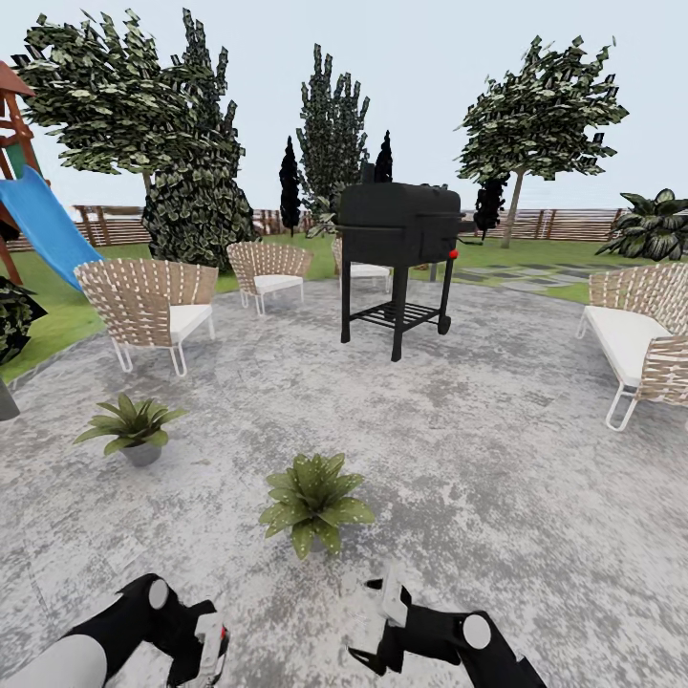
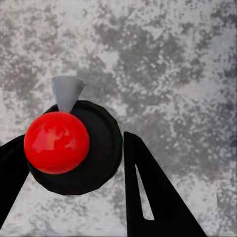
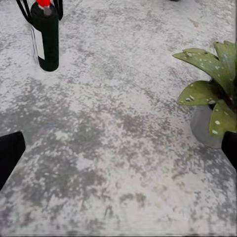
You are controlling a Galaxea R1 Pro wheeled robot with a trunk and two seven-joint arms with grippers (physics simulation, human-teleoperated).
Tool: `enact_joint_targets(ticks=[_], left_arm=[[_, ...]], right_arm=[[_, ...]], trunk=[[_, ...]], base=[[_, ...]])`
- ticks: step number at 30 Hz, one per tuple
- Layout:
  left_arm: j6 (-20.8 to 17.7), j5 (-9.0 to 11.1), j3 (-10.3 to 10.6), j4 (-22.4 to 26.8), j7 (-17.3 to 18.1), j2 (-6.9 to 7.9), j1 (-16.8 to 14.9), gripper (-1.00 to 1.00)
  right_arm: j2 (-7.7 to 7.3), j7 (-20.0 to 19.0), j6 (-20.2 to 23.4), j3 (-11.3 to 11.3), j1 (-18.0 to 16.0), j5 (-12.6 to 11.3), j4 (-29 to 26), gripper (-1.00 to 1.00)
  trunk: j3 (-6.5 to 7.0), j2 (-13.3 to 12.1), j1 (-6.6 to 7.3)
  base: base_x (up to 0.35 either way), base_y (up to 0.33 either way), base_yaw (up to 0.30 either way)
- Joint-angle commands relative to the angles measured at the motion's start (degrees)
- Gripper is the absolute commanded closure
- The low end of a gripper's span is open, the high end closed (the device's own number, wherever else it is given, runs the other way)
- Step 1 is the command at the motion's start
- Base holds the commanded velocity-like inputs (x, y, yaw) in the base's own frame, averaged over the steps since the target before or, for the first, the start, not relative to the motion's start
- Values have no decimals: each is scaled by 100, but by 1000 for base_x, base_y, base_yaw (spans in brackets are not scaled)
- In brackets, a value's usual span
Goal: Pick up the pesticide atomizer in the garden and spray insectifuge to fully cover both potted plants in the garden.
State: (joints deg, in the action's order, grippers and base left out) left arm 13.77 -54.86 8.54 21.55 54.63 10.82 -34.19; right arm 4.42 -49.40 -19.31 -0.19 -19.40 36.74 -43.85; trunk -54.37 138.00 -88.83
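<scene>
Grey speckled stone patio (image 1: 497, 459) spread under everything, lawn and slat fence (image 1: 564, 225) behind, with wicker chairs (image 1: 153, 304) and a black grill (image 1: 397, 239) well back from the robot. Left claw (image 2: 74, 163) was clamped on the pesticide atomizer (image 3: 45, 37); in the left wrist view the black fingers (image 2: 158, 192) sat either side of its dark round body, red cap and grey nozzle on top. It was held upright just above the stone, probably so the nozzle could face the plants. Right claw (image 1: 382, 621) was spread and carrying nothing, its dark tips at the two sides of the right wrist view, likely parked out of the way. Nearer potted plant (image 1: 313, 502) stood just ahead, between the two arms; its grey pot held a low leaf rosette, and the leaves (image 3: 212, 94) carried pale whitish specks, which I judged to be insectifuge already landed. Coverage looked partial, not full. Second potted plant (image 1: 134, 430) sat off to the left, near the patio edge, in its own grey pot; too small to tell if specked. Atomizer contents not visible through the dark body.
</scene>
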Motion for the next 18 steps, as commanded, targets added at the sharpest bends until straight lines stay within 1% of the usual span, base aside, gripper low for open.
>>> enact_joint_targets(ticks=[1, 2, 3, 4, 6, 7, 8, 9, 10, 11, 12, 13, 14, 15, 16, 17, 18], left_arm=[[34, 119, -60, -4, -161, 7, -1, 100], [32, 319, -140, -66, -397, 1, 0, 100], [31, 474, -189, -150, -572, -11, 0, 100], [30, 737, -238, -331, -844, -32, 0, 100], [35, 1155, -267, -607, -1216, -53, 0, 100], [38, 1517, -281, -813, -1486, -62, 0, 100], [38, 1774, -288, -943, -1656, -65, 0, 100], [43, 2182, -294, -1129, -1902, -64, 2, 100], [47, 2466, -296, -1254, -2068, -63, 6, 100], [53, 2884, -296, -1420, -2333, -64, 57, 100], [58, 3152, -291, -1491, -2528, -67, 121, 100], [63, 3540, -287, -1549, -2842, -72, 241, 100], [67, 3782, -285, -1571, -3063, -78, 322, 100], [70, 4118, -284, -1590, -3393, -91, 436, 100], [71, 4319, -287, -1599, -3605, -104, 507, 100], [77, 4610, -293, -1609, -3897, -118, 614, 100], [105, 4875, -292, -1615, -4127, -128, 708, 100]], right_arm=[[-73, 97, -29, -12, -2, 49, 9, -100], [-186, 301, -29, -6, -2, 51, 23, -100], [-265, 488, -29, -3, -2, 51, 40, -100], [-400, 826, -29, -1, -2, 52, 155, -100], [-563, 1325, -37, 1, -2, 44, 530, -100], [-649, 1744, -46, 1, -2, 38, 895, -100], [-700, 2048, -51, 1, -2, 32, 1154, -100], [-757, 2559, -57, 2, -2, 22, 1564, -100], [-779, 2955, -58, 2, 1, 17, 1864, -100], [-799, 3618, -58, 2, 4, 10, 2376, -100], [-807, 4084, -60, 2, 5, 5, 2742, -100], [-810, 4807, -85, 0, 6, -10, 3250, -100], [-809, 5299, -123, -1, 6, -30, 3512, -100], [-789, 6015, -227, -10, 6, -119, 3770, -100], [-776, 6433, -314, -35, 7, -241, 3876, -100], [-741, 6880, -444, -104, 11, -540, 3970, -100], [-708, 7109, -523, -171, 13, -912, 4020, -100]], trunk=[[-6, 2, 1], [-6, 2, 1], [-6, 2, 1], [-6, 2, 1], [-6, 2, 1], [-6, 2, 1], [-6, 2, 1], [-6, 2, 1], [-6, 2, 1], [-6, 2, 1], [-6, 2, 1], [-6, 2, 1], [-6, 2, 1], [-6, 2, 1], [-6, 2, 1], [-6, 2, 1], [-6, 2, 1]], base=[[0, 0, 0], [0, 0, 0], [0, 0, 0], [0, 0, 0], [0, 0, 0], [0, 0, 0], [0, 0, 0], [0, 0, 0], [0, 0, 0], [0, 0, 0], [0, 0, 0], [0, 0, 0], [0, 0, 0], [0, 0, 0], [0, 0, 0], [0, 0, 0], [0, 0, 0]])
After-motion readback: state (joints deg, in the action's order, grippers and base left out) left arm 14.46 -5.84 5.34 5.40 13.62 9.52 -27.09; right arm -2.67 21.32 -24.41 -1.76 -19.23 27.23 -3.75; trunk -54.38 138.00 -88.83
